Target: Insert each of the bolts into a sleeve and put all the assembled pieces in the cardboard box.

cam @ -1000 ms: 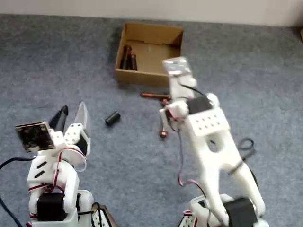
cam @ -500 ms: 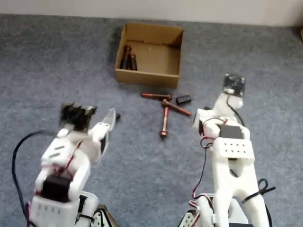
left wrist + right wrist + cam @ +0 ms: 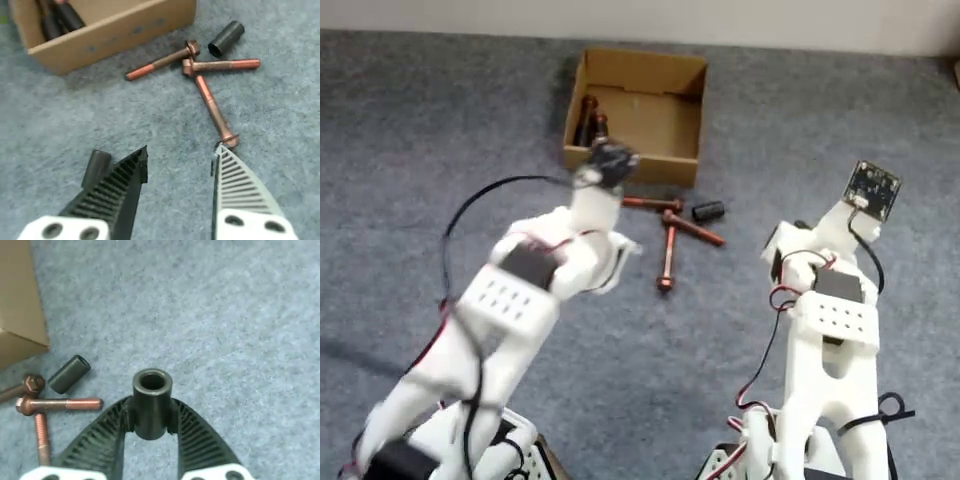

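Note:
Three copper bolts lie crossed in front of the cardboard box (image 3: 688, 112): one (image 3: 162, 61) nearest the box, one (image 3: 222, 65) beside it, and one (image 3: 212, 110) pointing away from the box. A loose black sleeve (image 3: 226, 38) lies by the bolt heads. My left gripper (image 3: 181, 155) hovers open just short of the bolts. Its pale fingertip is near the third bolt's head, and another black sleeve (image 3: 97, 167) lies beside its dark finger. My right gripper (image 3: 151, 412) is shut on an upright black sleeve (image 3: 151, 400), off to the right of the bolts (image 3: 60, 403).
Dark assembled pieces (image 3: 590, 120) lie in the box's left corner. The left arm (image 3: 535, 275) stretches diagonally across the grey carpet toward the bolts. The right arm (image 3: 830, 320) stands at the right. Open carpet lies to the far left and right.
The left arm swung from the front left corner forward and right, over the lone sleeve toward the bolts. The right arm drew back from the bolts to the right.

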Controlling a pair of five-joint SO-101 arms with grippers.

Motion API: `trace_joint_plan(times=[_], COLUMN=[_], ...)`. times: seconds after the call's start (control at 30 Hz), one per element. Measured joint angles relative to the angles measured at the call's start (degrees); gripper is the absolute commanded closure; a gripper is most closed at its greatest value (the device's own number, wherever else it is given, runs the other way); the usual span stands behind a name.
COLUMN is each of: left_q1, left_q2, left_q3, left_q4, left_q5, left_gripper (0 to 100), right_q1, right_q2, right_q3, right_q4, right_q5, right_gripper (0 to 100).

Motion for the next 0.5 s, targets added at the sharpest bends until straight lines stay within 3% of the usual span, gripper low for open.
trace_joint_plan(times=[0.5], left_q1=[7.0], left_q2=[42.9], left_q3=[-27.6], left_q4=[-0.1], left_q5=[0.5], left_gripper=[77], right_q1=[0.0], right_q2=[0.0], right_q3=[0.0], right_q4=[0.0], right_q5=[0.0], right_gripper=[99.3])
